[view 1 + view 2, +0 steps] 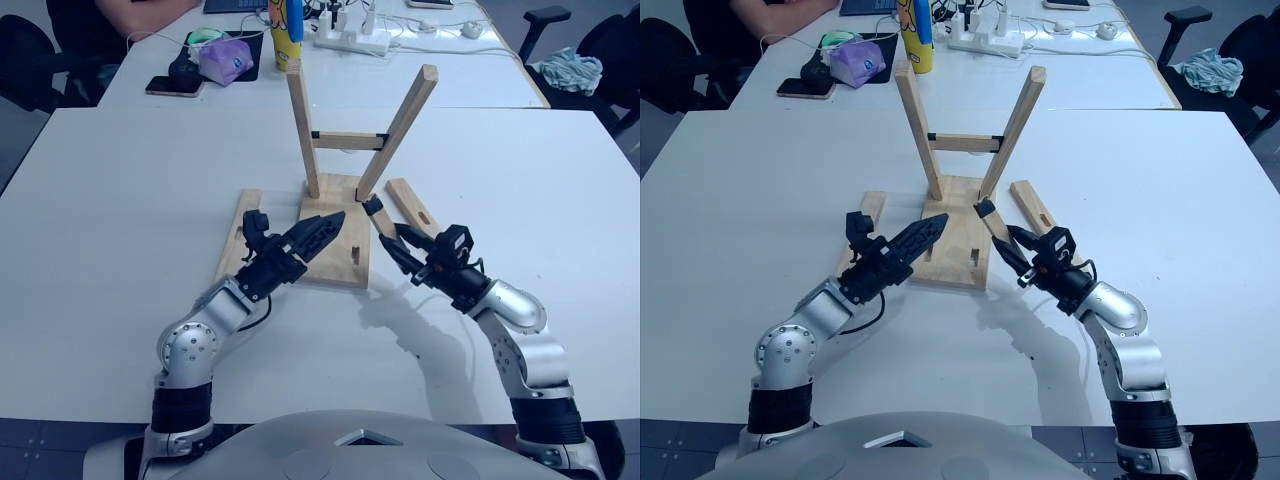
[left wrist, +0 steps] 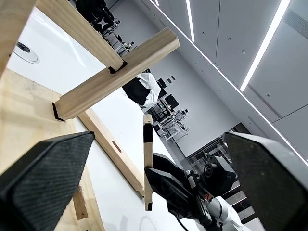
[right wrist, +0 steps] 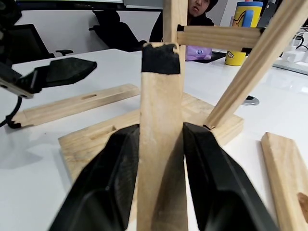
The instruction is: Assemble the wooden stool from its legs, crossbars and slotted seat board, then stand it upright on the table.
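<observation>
Seat board [image 1: 335, 262] lies flat mid-table, two legs [image 1: 304, 130] standing in it joined by a crossbar [image 1: 348, 140], with loose slats at its 9 o'clock [image 1: 240, 235] and 3 o'clock [image 1: 412, 205]. Left gripper [image 1: 325, 230] hovers spread apart over its 8 o'clock side. Right gripper [image 1: 392, 238], at 4 o'clock, clamps a short bar [image 1: 378, 215].

Wood tally:
- Seat board [image 1: 345, 270]: one.
- Upright legs: two, the left leg [image 1: 303, 130] and the right leg [image 1: 400, 125].
- Crossbar [image 1: 348, 141] joining them: one.
- Loose slotted bars lying flat: two, the left bar [image 1: 238, 238] and the right bar [image 1: 414, 207].
- Short wooden piece [image 3: 161, 120] with a black end: one.

Grippers: two, the left gripper [image 1: 325, 232] and the right gripper [image 1: 390, 240].

Tables: two, the near table [image 1: 120, 250] and the far table [image 1: 480, 85].

On the far one:
- Yellow bottle [image 1: 287, 35]: one.
- Phone [image 1: 175, 87]: one.
- Purple pouch [image 1: 225, 58]: one.
- White power strip [image 1: 352, 40]: one.
</observation>
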You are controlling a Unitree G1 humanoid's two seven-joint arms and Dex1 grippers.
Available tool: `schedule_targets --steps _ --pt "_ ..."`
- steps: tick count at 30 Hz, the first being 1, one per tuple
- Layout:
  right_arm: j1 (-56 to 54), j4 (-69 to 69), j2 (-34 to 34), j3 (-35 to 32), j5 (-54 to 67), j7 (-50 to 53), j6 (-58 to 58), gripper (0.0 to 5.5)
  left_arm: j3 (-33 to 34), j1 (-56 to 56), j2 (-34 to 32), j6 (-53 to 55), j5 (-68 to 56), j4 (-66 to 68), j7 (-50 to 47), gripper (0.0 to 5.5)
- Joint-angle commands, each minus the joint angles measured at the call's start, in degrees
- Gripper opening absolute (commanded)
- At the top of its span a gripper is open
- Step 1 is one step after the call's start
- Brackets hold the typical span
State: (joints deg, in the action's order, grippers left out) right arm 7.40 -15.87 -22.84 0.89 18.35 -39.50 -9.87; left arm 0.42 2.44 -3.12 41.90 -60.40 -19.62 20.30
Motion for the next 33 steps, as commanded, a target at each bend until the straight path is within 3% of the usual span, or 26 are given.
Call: schedule_targets --steps 1,26,33 --pt "1.3 -2.8 0.2 1.6 -0.4 0.5 -0.3 1.33 -0.1 -0.2 0.6 -2.1 3.9 1.1 -2.4 4.96" --pt "-1.2 -4.4 -0.3 6.8 -1.9 0.6 -1.9 1.33 -3.1 0.0 4.6 -4.1 7.7 1.2 -4.2 4.96" --pt "-1.8 -4.3 -0.1 7.3 -1.3 0.1 -2.3 1.33 -4.0 0.3 4.5 -3.5 7.9 1.1 -3.6 4.05"
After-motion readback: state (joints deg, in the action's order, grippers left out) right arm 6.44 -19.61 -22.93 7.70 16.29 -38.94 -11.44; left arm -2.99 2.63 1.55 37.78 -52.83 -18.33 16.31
